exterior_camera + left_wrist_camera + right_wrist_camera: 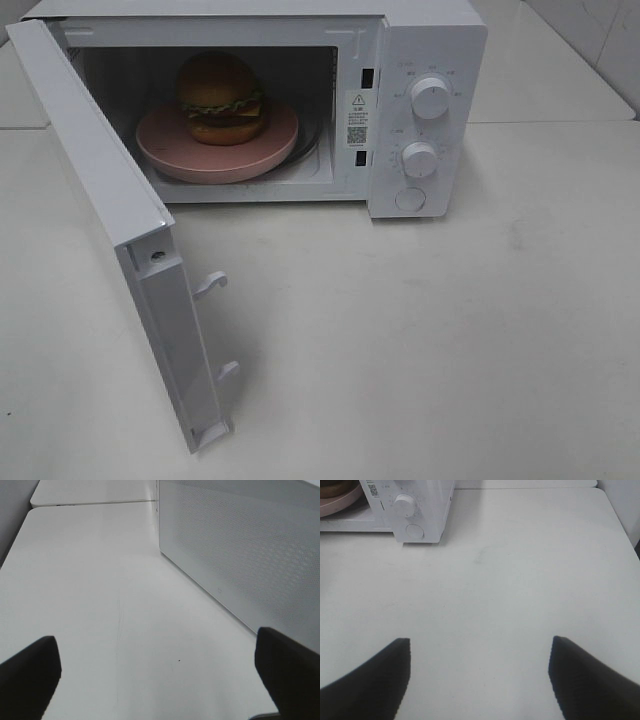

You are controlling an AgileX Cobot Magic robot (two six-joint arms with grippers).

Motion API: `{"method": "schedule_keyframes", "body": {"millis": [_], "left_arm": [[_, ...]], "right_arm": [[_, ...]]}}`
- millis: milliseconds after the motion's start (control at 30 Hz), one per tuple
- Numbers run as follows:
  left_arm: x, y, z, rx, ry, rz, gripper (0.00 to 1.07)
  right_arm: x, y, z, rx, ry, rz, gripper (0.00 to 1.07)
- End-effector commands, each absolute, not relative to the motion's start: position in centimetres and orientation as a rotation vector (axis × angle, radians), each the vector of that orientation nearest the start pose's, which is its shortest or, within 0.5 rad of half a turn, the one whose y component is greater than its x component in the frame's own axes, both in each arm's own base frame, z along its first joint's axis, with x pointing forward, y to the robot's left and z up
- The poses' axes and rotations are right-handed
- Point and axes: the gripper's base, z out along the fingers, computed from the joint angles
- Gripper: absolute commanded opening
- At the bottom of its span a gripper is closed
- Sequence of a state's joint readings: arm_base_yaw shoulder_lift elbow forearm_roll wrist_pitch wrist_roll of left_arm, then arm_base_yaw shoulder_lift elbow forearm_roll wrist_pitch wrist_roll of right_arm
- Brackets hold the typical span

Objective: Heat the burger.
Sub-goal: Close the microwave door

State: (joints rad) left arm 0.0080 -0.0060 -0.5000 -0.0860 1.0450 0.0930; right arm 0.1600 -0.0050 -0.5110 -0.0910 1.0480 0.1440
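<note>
One burger [221, 95] sat on the pink plate [160, 152] inside the microwave [430, 40], fully within the cavity. The door [100, 190] stood wide open, swung out on the left, with its two hooks [212, 284] exposed. Both hands were spread and held nothing. The left hand [156, 650] hovered over the worktop [430, 350] just beside the door's outer face. The right hand [479, 652] hovered over bare worktop, well apart from the microwave.

The step in hand appeared to be closing the door. This was best done as follows:
- Set the left hand against the outer face near the free edge, not near the hinge.
- Follow the door's arc.
- Press until both hooks seated.
- Hold the right hand clear of the swing, ready for the knobs [430, 98].

Only the high view showed the whole burger, the door angle and the hooks; it showed neither hand. Only the left wrist view showed the door's perforated outer face. The right wrist view showed the lower knob, the button and a sliver of plate.
</note>
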Motion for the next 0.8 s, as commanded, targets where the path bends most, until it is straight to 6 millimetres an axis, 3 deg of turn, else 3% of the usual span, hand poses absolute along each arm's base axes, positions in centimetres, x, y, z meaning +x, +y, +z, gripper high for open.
{"method": "schedule_keyframes", "body": {"millis": [33,800], "left_arm": [[-0.77,-0.74,27.85,0.083,1.993,-0.049,0.98],[-0.77,-0.74,27.85,0.083,1.993,-0.049,0.98]], "right_arm": [[-0.91,-0.87,28.18,-0.010,1.979,0.080,0.72],[-0.91,-0.87,28.18,-0.010,1.979,0.080,0.72]]}}
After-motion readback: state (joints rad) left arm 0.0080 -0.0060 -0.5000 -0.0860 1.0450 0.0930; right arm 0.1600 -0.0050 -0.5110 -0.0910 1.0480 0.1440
